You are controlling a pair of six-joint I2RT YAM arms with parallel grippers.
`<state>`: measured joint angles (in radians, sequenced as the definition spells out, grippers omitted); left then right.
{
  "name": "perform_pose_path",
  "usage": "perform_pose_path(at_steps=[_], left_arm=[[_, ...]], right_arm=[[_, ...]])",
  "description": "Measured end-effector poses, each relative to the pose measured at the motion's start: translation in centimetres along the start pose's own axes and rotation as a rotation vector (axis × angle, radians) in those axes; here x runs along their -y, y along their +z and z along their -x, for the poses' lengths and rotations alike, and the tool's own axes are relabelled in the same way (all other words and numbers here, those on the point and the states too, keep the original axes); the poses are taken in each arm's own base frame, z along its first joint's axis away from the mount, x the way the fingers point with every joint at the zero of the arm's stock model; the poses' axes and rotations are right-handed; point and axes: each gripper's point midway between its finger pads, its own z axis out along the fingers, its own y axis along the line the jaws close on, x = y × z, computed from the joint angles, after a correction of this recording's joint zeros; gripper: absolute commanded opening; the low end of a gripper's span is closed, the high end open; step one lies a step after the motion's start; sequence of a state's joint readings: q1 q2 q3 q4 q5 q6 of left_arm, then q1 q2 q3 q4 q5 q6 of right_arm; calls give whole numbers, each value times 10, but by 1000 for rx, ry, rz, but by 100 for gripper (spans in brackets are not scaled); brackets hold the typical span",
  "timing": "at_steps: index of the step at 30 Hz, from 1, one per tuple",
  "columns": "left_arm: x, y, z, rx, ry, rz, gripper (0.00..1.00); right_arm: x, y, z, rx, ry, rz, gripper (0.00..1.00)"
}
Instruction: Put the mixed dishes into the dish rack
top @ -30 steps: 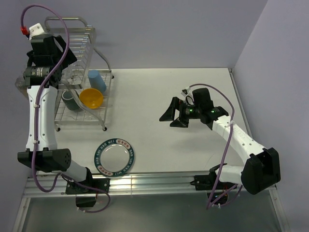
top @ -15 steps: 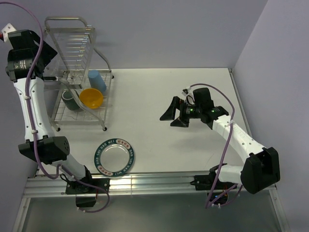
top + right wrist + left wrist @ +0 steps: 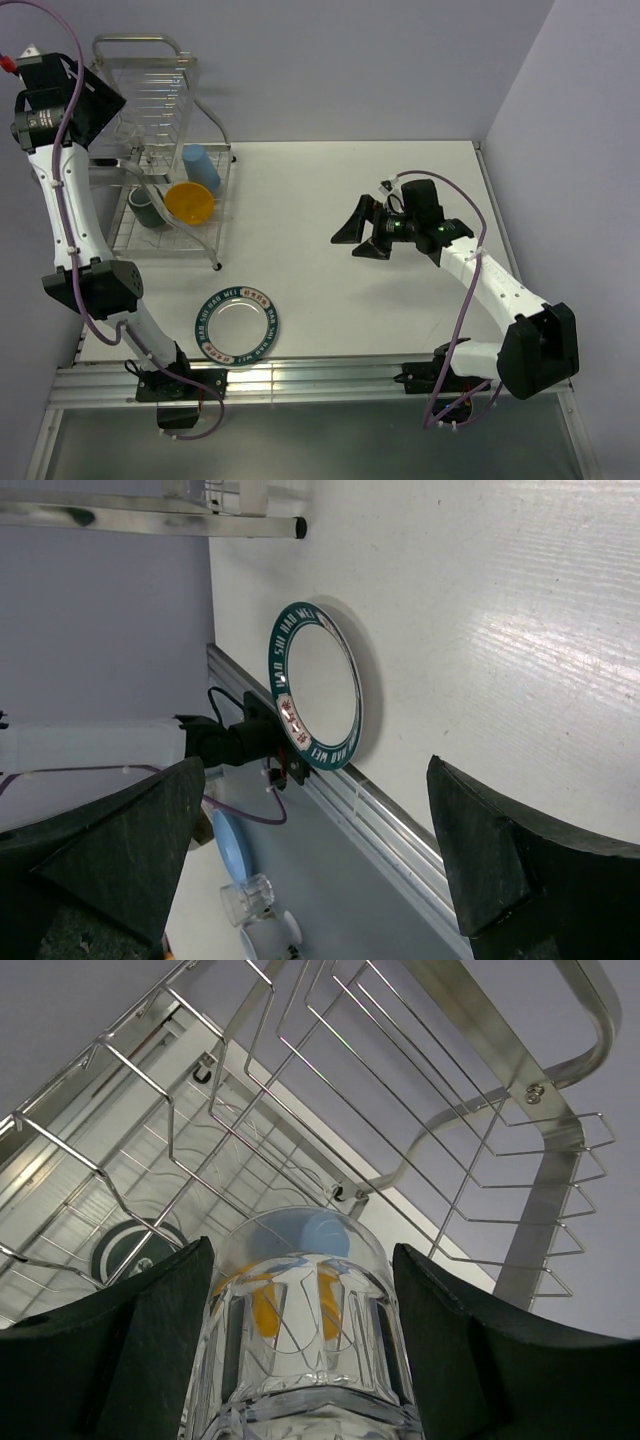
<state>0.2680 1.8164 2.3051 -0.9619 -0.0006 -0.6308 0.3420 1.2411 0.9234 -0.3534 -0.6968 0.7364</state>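
Counting mug [image 3: 143, 208], bowl [image 3: 189, 202] and cup [image 3: 200, 166] already in the dish rack [image 3: 140, 45], I see left fingers [image 3: 130, 1340] pinching the glass [image 3: 300, 1320] at its 9 o'clock, the plate [image 3: 237, 325] waiting at 6 o'clock on the counter [image 3: 330, 190], right fingers [image 3: 110, 850] spread.

**Bare surroundings**

A white table [image 3: 350, 190] sits in a corner of lavender walls [image 3: 350, 70]. An aluminium rail [image 3: 320, 382] runs along its near edge. Beyond the rail, the right wrist view shows a pale blue disc [image 3: 229, 848].
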Motion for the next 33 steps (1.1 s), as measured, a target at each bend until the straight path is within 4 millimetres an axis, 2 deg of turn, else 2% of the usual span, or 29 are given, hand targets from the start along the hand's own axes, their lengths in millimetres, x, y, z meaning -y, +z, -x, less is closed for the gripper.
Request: perform_pose_path(at_steps=[2,4,7,8,15,33], left_arm=[[-1,0,0,-11,-16,-12,60],[-1,1,1,-26,-28,-25,66],[0,1,1,-48,-39,-38,78],[0,1,2,-53,-40,-41,86],[2,5,-14,-133,-58,-67,99],[4,2,-13,-142,-64,-66,99]], right_arm=[[0,0,1,4,4,0,100],[0,0,2,7,7,-3,100],[0,0,2,10,13,-4,100],[0,0,3,11,14,-5,100],[1,0,4,17,21,-10,100],[4,2,6,13,30,-23,100]])
